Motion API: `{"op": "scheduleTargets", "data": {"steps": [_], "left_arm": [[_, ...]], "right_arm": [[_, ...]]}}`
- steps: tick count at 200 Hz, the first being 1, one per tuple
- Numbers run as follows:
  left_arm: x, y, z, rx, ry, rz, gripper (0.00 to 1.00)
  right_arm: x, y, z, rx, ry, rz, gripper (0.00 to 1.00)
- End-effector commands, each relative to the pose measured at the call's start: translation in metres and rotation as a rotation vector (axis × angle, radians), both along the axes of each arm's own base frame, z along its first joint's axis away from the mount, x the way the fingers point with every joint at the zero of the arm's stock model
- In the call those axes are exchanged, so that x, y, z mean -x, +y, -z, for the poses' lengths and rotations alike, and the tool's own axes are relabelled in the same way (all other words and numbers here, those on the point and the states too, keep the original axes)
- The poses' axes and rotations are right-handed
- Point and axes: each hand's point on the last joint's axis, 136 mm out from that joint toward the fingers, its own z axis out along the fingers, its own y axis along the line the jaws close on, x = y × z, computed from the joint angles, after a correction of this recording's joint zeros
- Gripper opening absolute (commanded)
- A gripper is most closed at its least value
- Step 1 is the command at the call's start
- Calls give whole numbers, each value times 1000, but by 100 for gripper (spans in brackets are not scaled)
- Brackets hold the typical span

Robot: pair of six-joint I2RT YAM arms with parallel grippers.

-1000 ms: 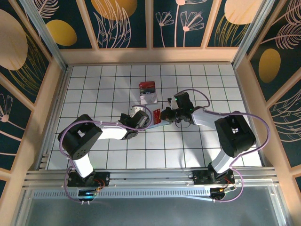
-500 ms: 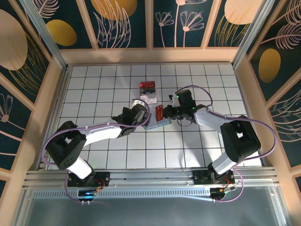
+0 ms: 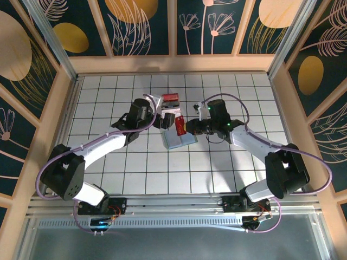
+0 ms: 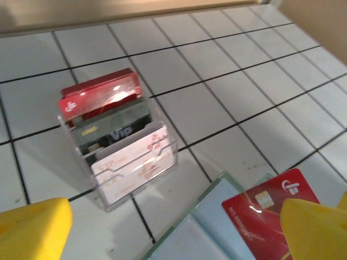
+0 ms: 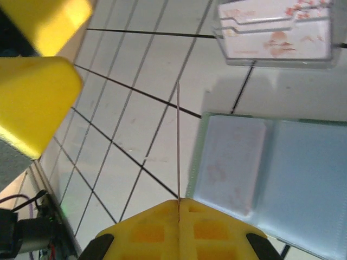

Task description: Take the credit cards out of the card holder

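White tiled table (image 3: 179, 173) with black grid lines, boxed in by pale wooden walls (image 3: 173, 64), dark blue panels (image 3: 211, 27) of gold flowers above them and a metal rail (image 3: 173, 203) across the near edge. In the middle of the table the card holder (image 3: 178, 141) lies open and flat, pale blue-grey, both leaves facing up. Just behind it is a clear stand (image 3: 169, 110) with cards (image 4: 108, 127) tiered inside: red at the back, grey-green in the middle, white and pink in front. Over to the right gripper (image 3: 188, 129): it's at the holder's far right corner, pinched tight on a red card (image 3: 179, 124), and that card is up out of the pockets, tilted on edge above the holder. From the right wrist the card comes dead edge-on, a thin line rising from between the closed yellow fingers (image 5: 141, 233), the open holder on the table beyond and to the right. The left gripper (image 3: 159, 119) hangs just left of the stand and behind the holder, spread wide, nothing in it. In its own camera the two yellow left fingers (image 4: 32, 230) sit at the bottom corners, with the stand ahead between them. The red card is low on the right, close by the right-hand finger; touching or not, I can't tell.
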Motion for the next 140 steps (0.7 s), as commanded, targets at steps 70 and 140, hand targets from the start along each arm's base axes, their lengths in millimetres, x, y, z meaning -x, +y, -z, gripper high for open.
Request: {"op": "scheduleTargets", "data": {"steps": [70,140], "left_arm": [[33,-37,-29,151,-3,368,94],[48,-43,-23,184,53,456,76]], "right_arm": [[20,14,-54,-158,-121,-173,0],[22,12,-64,-223,-147,-208,0]]}}
